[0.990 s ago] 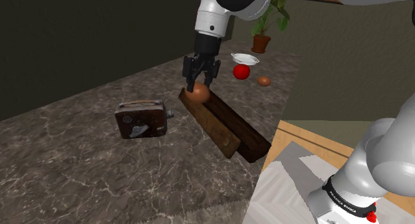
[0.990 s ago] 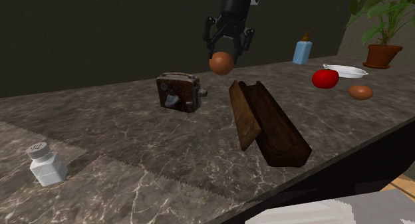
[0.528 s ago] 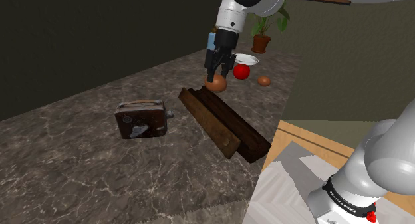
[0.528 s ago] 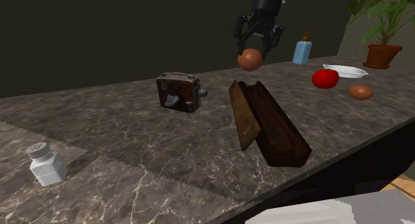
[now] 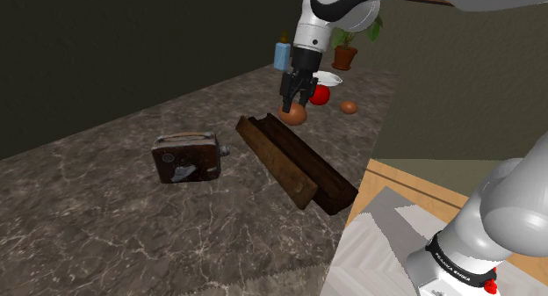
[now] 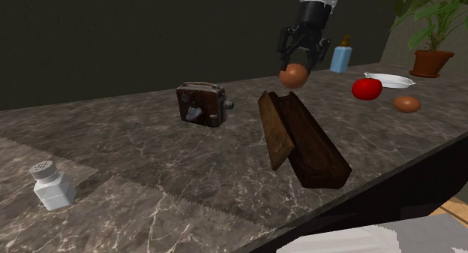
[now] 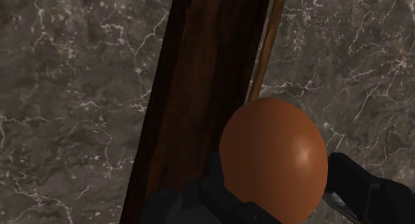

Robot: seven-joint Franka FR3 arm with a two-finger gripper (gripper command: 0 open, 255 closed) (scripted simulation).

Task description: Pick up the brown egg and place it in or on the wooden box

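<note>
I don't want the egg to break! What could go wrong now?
The gripper holds the egg above the wooden box, seemingly over its thin side wall rather than the trough. Let go here, it might hit the rim and roll onto the counter. Dropped from this height, it might crack.

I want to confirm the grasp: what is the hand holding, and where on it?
The hand holds the brown egg, its fingers clasping the egg's two opposite sides.

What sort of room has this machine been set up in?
Most likely a kitchen: a dark marbled countertop carries an old film camera, a salt shaker and a tomato, and the gripper holds a brown egg.
</note>
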